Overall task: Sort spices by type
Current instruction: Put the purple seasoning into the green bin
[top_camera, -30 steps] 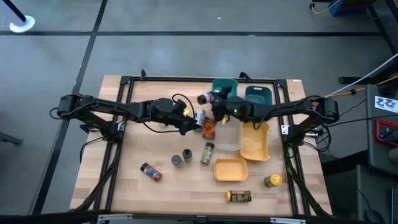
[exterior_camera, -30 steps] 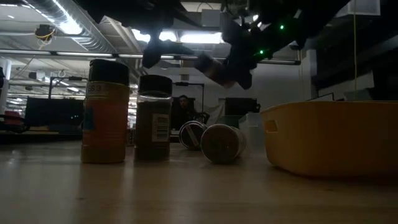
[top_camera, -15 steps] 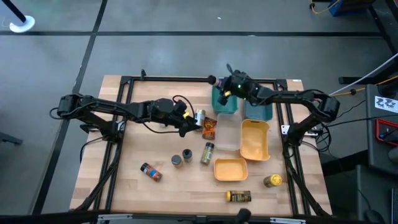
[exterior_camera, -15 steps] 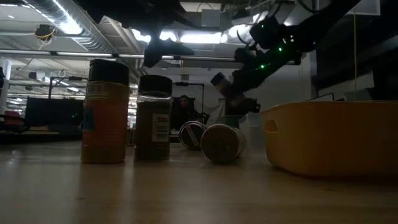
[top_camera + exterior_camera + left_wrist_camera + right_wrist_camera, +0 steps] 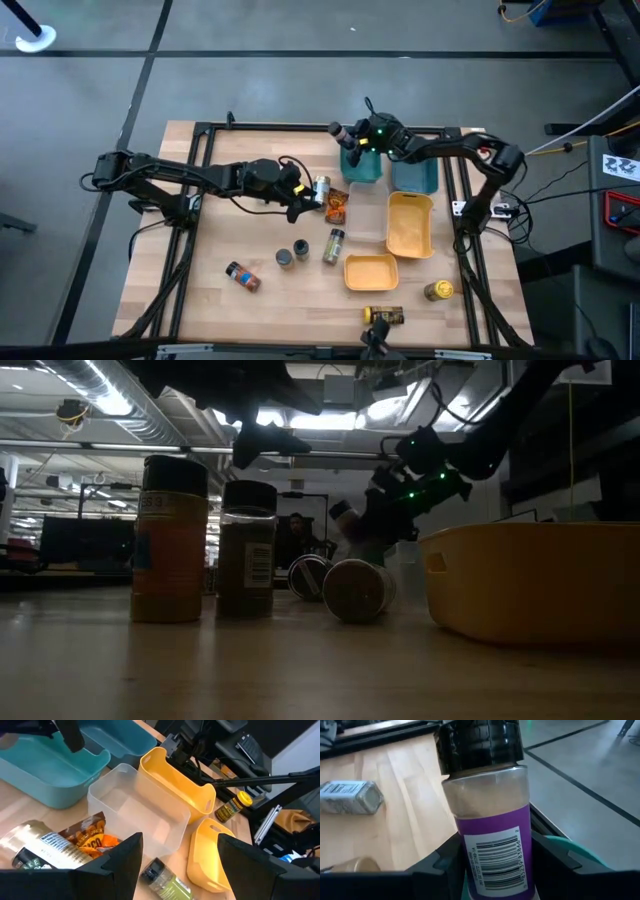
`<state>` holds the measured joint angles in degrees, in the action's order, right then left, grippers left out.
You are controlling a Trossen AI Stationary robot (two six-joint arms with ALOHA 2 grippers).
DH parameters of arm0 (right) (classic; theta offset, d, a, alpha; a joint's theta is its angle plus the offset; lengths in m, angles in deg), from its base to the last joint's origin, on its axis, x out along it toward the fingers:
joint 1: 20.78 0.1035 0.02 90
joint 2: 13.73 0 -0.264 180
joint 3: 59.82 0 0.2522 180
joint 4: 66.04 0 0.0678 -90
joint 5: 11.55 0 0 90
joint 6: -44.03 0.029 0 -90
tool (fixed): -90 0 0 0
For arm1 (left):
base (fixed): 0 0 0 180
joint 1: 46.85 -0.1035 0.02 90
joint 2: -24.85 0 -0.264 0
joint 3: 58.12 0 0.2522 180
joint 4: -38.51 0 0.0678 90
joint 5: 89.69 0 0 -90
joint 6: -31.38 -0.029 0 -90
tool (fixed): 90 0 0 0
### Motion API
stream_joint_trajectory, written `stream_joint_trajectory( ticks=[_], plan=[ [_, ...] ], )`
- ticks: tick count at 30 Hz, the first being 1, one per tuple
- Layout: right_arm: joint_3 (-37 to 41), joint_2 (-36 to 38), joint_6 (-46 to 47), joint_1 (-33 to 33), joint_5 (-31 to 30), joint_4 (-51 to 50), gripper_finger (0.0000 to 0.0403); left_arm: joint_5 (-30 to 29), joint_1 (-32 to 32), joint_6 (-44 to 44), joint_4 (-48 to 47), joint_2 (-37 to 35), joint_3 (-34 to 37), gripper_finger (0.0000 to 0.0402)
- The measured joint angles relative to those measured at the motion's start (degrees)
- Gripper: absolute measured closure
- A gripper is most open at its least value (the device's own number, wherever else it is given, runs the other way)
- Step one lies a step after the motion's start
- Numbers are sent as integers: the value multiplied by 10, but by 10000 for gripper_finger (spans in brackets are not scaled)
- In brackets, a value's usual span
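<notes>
High view shows the right tool (image 5: 352, 140) at the far side of the desk (image 5: 230, 230), clamped on a purple-labelled jar (image 5: 344, 133) with a dark lid — the jar hangs tilted over the near-left teal bin (image 5: 368, 170), its lid pointing outward past the bin's edge. The right wrist view confirms the grip: both fingers press the jar's label just below the pale powder inside.

Left tool (image 5: 305, 203) hovers near the desk's middle, its fingers spread apart and holding nothing, just beside a silver-labelled jar (image 5: 321, 187) lying on its side and an orange-brown packet (image 5: 336, 206).

Other spices lie scattered on the wood: a green-labelled bottle (image 5: 333, 246) beside the clear bin (image 5: 372, 222), a small dark-lidded jar (image 5: 299, 248), another dark jar (image 5: 284, 258), an orange-labelled bottle (image 5: 242, 276) on its side, a yellow-lidded jar (image 5: 438, 290) and a dark bottle with yellow label (image 5: 384, 316) near the front edge. Two yellow bins (image 5: 370, 272) sit right of centre — neither holds a jar.
</notes>
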<state>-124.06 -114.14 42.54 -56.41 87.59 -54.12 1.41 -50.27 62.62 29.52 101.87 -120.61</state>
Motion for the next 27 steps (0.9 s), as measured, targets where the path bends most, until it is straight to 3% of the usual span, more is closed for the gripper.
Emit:
stream_joint_trajectory(
  ticks=[13,23,27],
  plan=[
    [47,27,2,-2,-41,23,224,-1,0,-2,-16,0,2,163],
    [142,56,60,-40,26,222,224,-7,0,4,-10,0,26,163],
    [150,56,60,-37,20,233,224,-34,-1,3,-9,0,26,163]
  ],
)
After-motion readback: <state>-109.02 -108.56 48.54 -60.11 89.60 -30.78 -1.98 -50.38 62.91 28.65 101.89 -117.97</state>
